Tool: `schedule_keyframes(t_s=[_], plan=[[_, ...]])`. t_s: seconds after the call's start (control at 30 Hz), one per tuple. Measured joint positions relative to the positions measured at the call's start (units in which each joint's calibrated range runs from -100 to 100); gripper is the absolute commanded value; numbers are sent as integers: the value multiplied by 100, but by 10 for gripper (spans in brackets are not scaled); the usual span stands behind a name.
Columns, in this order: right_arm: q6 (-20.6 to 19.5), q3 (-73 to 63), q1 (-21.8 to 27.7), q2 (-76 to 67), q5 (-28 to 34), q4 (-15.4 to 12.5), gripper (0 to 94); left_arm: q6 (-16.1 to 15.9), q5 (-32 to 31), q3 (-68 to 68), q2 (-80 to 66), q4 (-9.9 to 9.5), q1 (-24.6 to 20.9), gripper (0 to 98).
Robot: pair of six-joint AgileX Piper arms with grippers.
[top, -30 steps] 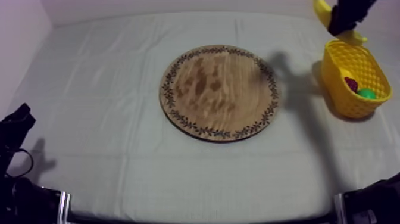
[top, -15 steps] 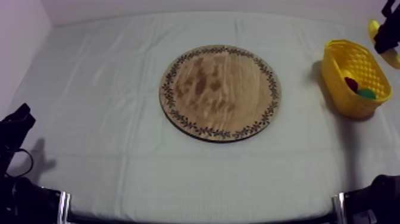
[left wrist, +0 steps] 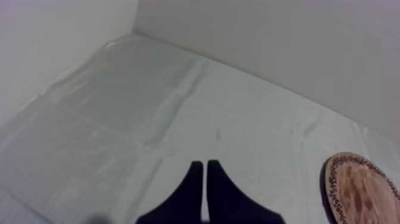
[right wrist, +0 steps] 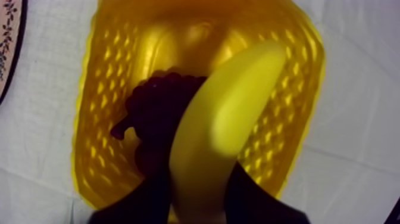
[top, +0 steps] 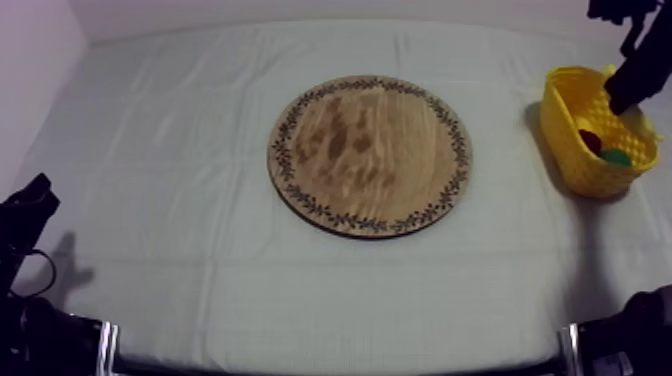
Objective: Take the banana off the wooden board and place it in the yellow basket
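Observation:
My right gripper (right wrist: 199, 205) is shut on the yellow banana (right wrist: 223, 125) and holds it over the open yellow basket (right wrist: 101, 89). Seen from above, the right gripper (top: 622, 95) hangs at the far rim of the basket (top: 570, 110), at the table's right side. The round wooden board (top: 368, 155) with its patterned rim lies bare in the middle of the table. Low at the left, my left gripper (top: 30, 205) rests; its fingers (left wrist: 193, 184) lie together as a narrow wedge, with the board (left wrist: 363, 190) off to one side.
A dark bunch of grapes (right wrist: 155, 113) lies in the basket under the banana. From above, a dark red fruit (top: 590, 140) and a green pear (top: 617, 157) show inside the basket. The board's rim (right wrist: 9, 42) lies beside the basket.
My right gripper has carried the banana from behind the basket's far side down over the basket's opening. The left arm and the board have not moved.

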Motion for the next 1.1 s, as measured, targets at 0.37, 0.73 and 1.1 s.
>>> schedule_keyframes(t_s=[0.37,0.73,1.1], plan=[[-165,130,8,919,-425,-38,514,0,0,0,0,0,0,1],[-219,120,-30,894,-547,-134,711,0,0,0,0,0,0,1],[-12,244,147,-86,-411,-432,451,0,0,0,0,0,0,1]])
